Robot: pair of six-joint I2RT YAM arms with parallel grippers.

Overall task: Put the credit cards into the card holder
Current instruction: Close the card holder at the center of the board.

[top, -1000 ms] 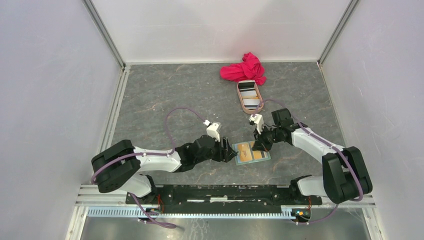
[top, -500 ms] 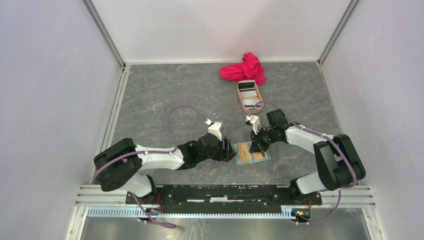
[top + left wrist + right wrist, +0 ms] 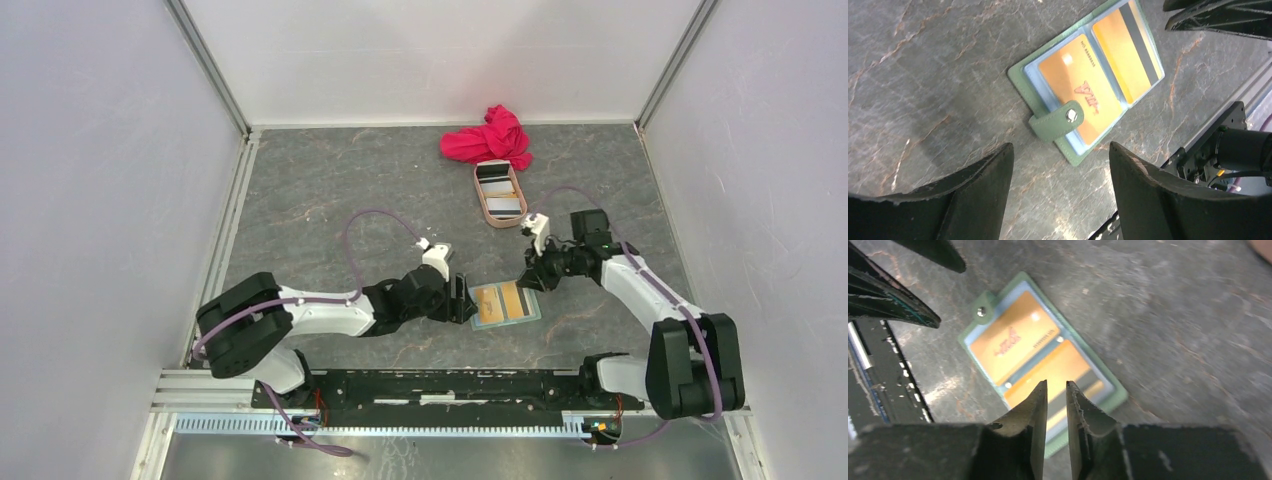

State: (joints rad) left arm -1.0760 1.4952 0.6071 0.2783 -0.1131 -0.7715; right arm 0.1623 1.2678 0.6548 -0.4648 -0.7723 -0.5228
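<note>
The sage-green card holder (image 3: 520, 319) lies open on the table between the arms. Two orange-yellow credit cards (image 3: 490, 302) sit in its pockets. In the left wrist view the holder (image 3: 1017, 77) shows one card face up (image 3: 1075, 75), one with a black stripe (image 3: 1128, 55), and the snap strap folded over. My left gripper (image 3: 462, 298) (image 3: 1060, 147) is open and empty at the holder's left edge. My right gripper (image 3: 528, 280) (image 3: 1055, 384) hovers over the holder's right end (image 3: 1117, 392), jaws nearly together, nothing between them. More cards (image 3: 497, 173) lie in the tray.
A pinkish-tan oval tray (image 3: 482, 200) stands behind the holder with white and black-striped cards in it. A red cloth (image 3: 490, 137) lies bunched beyond it by the back wall. The black rail runs along the near edge (image 3: 450, 385).
My right gripper has lifted off the card holder and drawn back to the right. The second orange card now lies flat in the holder. My left gripper opened slightly wider.
</note>
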